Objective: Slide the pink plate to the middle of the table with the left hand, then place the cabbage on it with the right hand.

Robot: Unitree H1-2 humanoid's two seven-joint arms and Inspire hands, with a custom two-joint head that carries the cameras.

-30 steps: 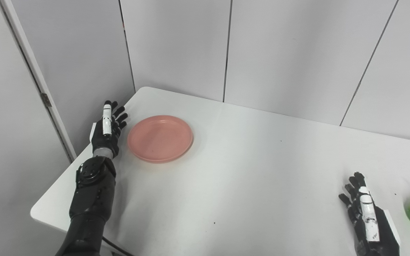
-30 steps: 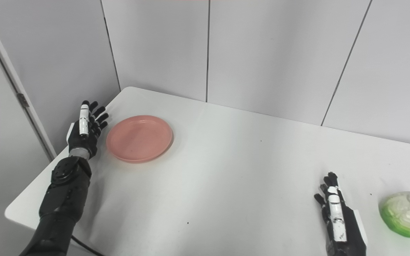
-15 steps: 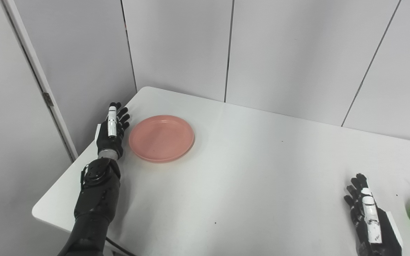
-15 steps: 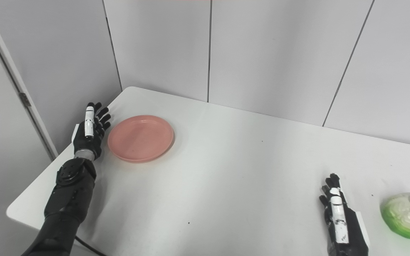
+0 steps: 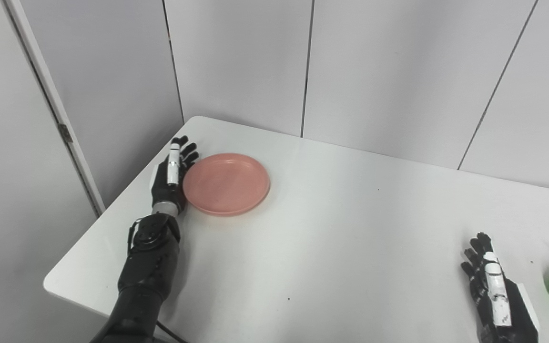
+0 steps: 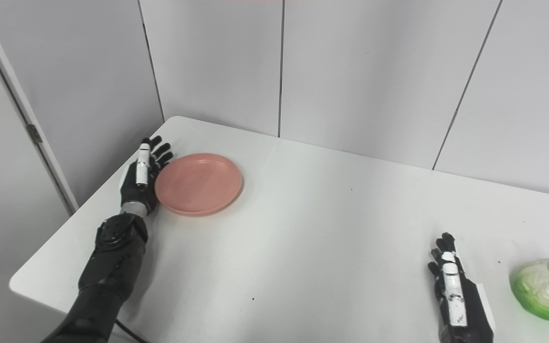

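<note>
Pink plate (image 5: 226,184) lies flat, face up, on the far-left part of the white table (image 5: 331,247).

Being round, it shows no long axis. The left hand (image 5: 170,177) stands edge-on against its left rim, fingers straight and apart, apparently touching. At the near right, the right hand (image 6: 455,290) rests empty, fingers extended, just left of the cabbage (image 6: 545,287).

Bright even light, soft faint shadows, sharp focus, no glare
</note>
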